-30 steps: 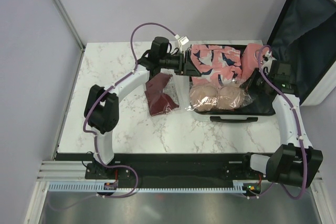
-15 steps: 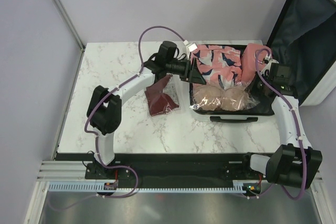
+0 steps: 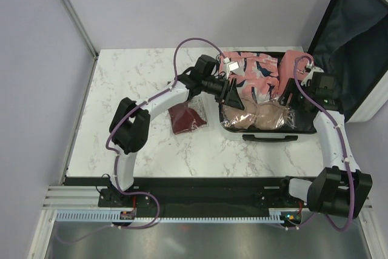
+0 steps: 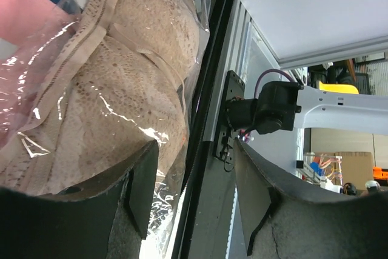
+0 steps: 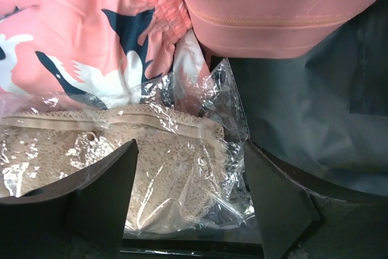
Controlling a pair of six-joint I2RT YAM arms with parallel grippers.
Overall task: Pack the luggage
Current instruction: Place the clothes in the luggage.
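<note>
The luggage [image 3: 354, 34] lies open at the table's right, lid leaning back and dark lining [image 5: 315, 107] showing. In its base lie a pink patterned garment [image 3: 254, 71], a plain pink zipped case and a clear bag of beige lace underwear [image 3: 257, 115]. My left gripper [image 3: 233, 96] is open at the bag's left end. In the left wrist view the left gripper [image 4: 194, 174] straddles the case's zipper rim [image 4: 203, 101], one finger against the bag [image 4: 121, 77]. My right gripper [image 5: 189, 150] hangs open just above the bag's right end [image 5: 176, 174], holding nothing.
A maroon packet [image 3: 187, 118] lies on the marble table [image 3: 133, 83] left of the luggage, under my left arm. The luggage's black handle [image 3: 270, 138] juts toward the near edge. Grey walls close in behind and on the left.
My right gripper has opened and let go of the bag, which now lies further inside the case. My left arm has swung right to the bag's left end.
</note>
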